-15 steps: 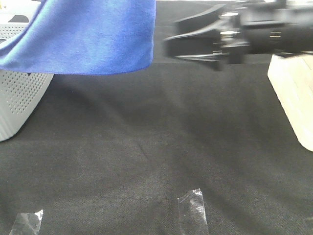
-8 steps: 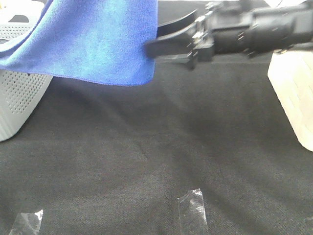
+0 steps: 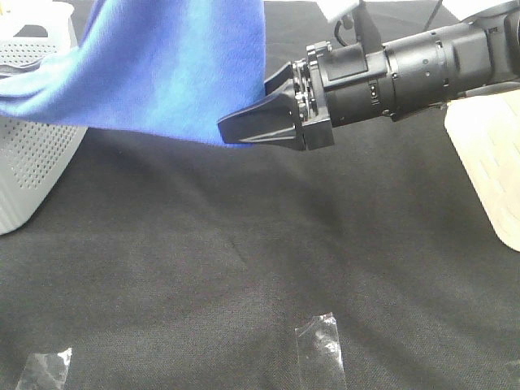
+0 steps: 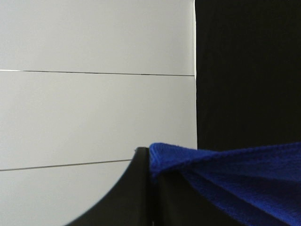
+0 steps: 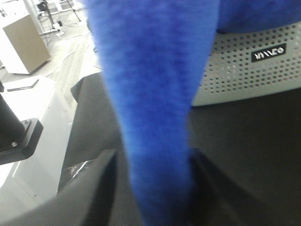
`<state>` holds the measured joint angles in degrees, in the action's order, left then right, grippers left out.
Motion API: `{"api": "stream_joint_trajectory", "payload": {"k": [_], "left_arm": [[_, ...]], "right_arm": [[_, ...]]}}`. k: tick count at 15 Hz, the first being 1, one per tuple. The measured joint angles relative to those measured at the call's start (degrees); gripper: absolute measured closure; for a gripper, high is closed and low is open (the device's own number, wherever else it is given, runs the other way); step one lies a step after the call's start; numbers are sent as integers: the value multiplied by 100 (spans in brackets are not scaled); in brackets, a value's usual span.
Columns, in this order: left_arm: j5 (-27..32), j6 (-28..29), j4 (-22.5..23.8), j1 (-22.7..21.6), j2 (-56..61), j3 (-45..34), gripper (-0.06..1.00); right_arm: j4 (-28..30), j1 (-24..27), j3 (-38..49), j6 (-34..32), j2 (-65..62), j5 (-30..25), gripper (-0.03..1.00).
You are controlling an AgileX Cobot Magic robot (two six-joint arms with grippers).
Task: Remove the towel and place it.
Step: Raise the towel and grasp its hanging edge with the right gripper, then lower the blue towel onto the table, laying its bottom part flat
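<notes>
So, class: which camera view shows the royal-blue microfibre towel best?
Exterior high: the royal-blue microfibre towel hangs spread wide. Left wrist shows only a pinched edge; right wrist, a blurred close-up strip.

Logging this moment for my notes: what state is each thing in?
towel, lifted, hanging in the air
left gripper, shut on the towel
right gripper, astride the towel's edge, grip unclear
grey basket, upright, partly behind the towel
tape strips, lying flat
</notes>
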<state>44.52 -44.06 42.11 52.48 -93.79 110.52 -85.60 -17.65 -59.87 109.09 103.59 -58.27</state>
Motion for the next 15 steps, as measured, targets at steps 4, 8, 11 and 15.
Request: {"api": "stream_joint_trajectory", "payload": {"k": [4,8,11,15], "left_arm": [[390,23,120,0,0,0,94],[516,630,120,0,0,0,94],[808,1249,57,0,0,0,94],[1031,2280,-92,0,0,0,94]], "right_arm": [[0,0,0,-235,0,115,83],[92,0,0,-1066,0,103,97],[487,0,-69,-2355,-172,607,97],[3633,0,-1238,-6125,-791,854,97]]}}
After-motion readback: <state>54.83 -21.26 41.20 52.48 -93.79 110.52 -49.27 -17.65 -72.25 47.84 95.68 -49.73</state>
